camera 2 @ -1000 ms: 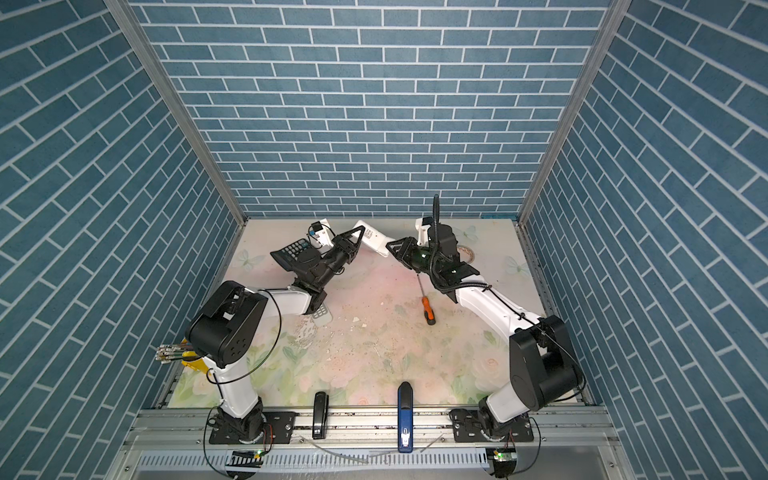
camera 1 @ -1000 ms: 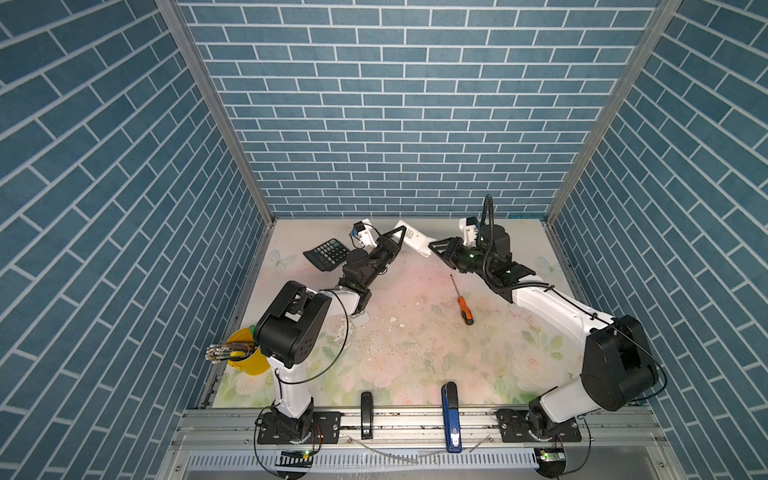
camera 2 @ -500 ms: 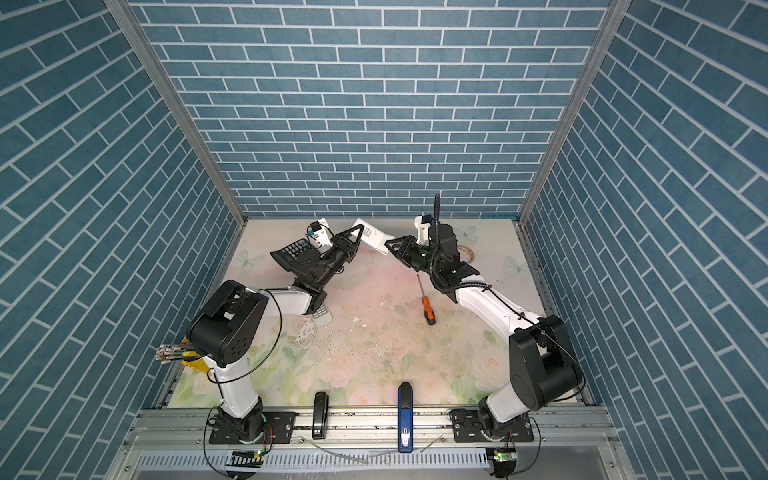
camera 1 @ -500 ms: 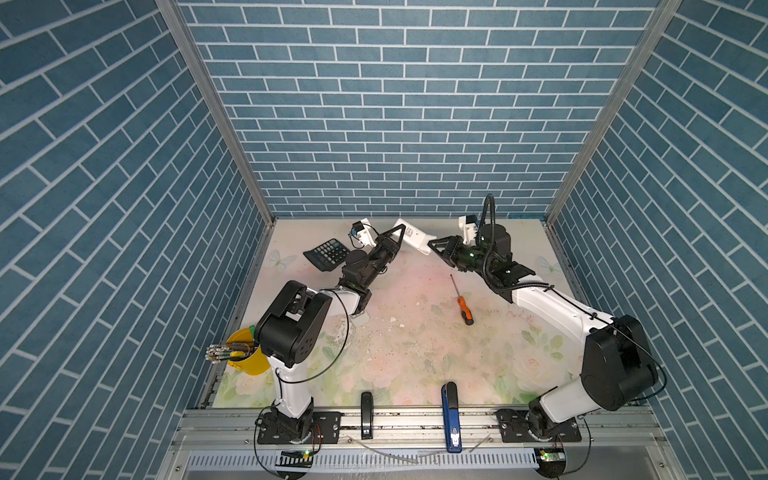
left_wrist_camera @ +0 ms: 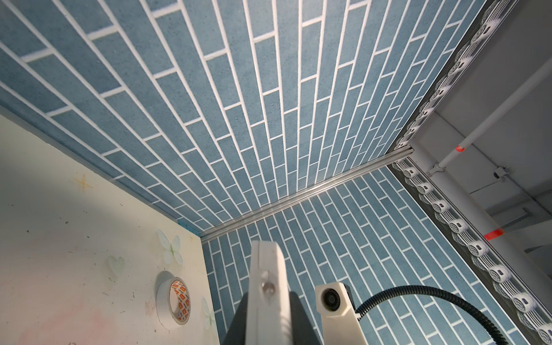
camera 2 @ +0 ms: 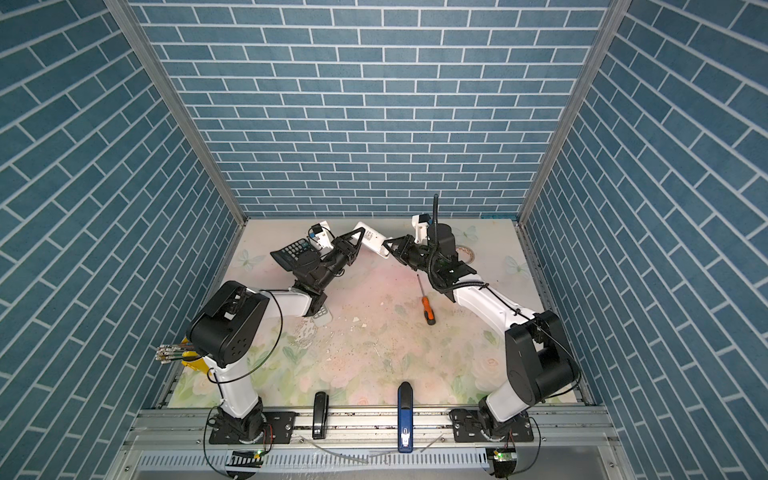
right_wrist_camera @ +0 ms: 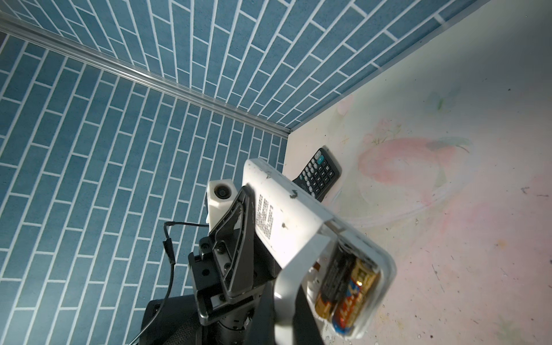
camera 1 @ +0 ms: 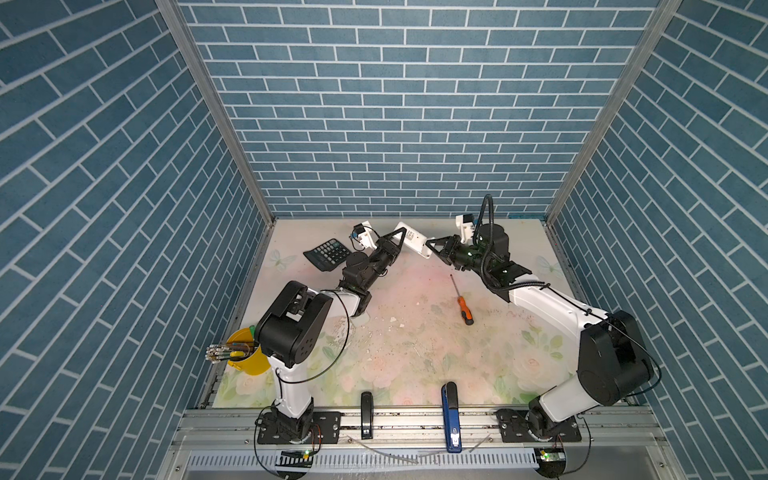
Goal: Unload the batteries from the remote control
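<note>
The right gripper [camera 1: 432,246] is pinched tight on what looks to me like the thin white battery cover [right_wrist_camera: 289,280]. The cover stands at an angle off the right end of the remote control [camera 1: 413,241], which the left gripper [camera 1: 400,240] clamps in the air over the far middle of the table [camera 1: 415,340]. Through the gap I can see two of the batteries [right_wrist_camera: 348,286] lying side by side in their bay, so I'd say the job is barely begun: no battery is out, and the cover must come clear first.
</note>
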Available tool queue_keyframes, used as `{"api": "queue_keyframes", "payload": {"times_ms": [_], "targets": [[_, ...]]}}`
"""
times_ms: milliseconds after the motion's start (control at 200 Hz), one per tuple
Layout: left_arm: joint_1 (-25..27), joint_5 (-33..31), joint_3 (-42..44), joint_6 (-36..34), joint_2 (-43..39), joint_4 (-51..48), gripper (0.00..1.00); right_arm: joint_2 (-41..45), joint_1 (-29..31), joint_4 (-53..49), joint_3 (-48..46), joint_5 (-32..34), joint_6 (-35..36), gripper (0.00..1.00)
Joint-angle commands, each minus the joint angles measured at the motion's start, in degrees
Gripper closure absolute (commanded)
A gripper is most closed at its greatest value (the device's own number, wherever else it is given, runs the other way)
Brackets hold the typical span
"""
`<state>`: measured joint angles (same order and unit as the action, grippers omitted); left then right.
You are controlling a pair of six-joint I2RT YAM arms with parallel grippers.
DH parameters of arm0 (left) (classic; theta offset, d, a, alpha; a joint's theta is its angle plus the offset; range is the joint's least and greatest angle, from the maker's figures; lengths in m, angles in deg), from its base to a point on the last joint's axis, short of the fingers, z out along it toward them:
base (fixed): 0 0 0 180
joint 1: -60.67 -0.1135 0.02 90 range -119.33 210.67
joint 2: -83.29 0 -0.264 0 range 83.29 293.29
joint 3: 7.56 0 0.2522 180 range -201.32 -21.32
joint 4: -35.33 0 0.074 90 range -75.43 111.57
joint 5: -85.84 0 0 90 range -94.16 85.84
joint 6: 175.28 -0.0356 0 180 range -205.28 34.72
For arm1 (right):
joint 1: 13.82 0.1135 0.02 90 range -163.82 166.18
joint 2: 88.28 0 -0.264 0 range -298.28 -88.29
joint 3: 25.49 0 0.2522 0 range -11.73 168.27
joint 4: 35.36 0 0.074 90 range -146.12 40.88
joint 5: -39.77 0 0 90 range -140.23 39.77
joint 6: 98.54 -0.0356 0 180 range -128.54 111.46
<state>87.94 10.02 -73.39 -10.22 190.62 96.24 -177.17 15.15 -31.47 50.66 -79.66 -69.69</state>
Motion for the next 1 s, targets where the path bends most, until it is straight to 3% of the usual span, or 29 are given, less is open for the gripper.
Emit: {"api": "queue_keyframes", "payload": {"times_ms": [0,285,525,720,995], "targets": [[-0.3,-0.2,0.0,-0.1,-1.0,3.2,1.0,2.7,-0.2,0.9,0.0,-0.8,-0.1,0.97],[-1.6,-0.4,0.7,0.3,-0.4,3.8,1.0,9.6,-2.5,-8.0,-0.1,-0.3,4.6,1.0],[-1.5,0.1,3.6,-1.1,-1.5,2.4,1.0,15.1,-9.1,-21.3,-2.5,1.5,12.2,1.0],[-0.6,-1.3,8.9,-3.0,-3.8,1.3,1.0,15.6,-12.9,-36.7,-4.4,11.0,24.6,1.0],[5.9,-7.2,13.5,-6.9,-5.9,-1.9,1.0,12.2,-14.8,-45.5,-6.7,25.2,30.6,1.0]]}}
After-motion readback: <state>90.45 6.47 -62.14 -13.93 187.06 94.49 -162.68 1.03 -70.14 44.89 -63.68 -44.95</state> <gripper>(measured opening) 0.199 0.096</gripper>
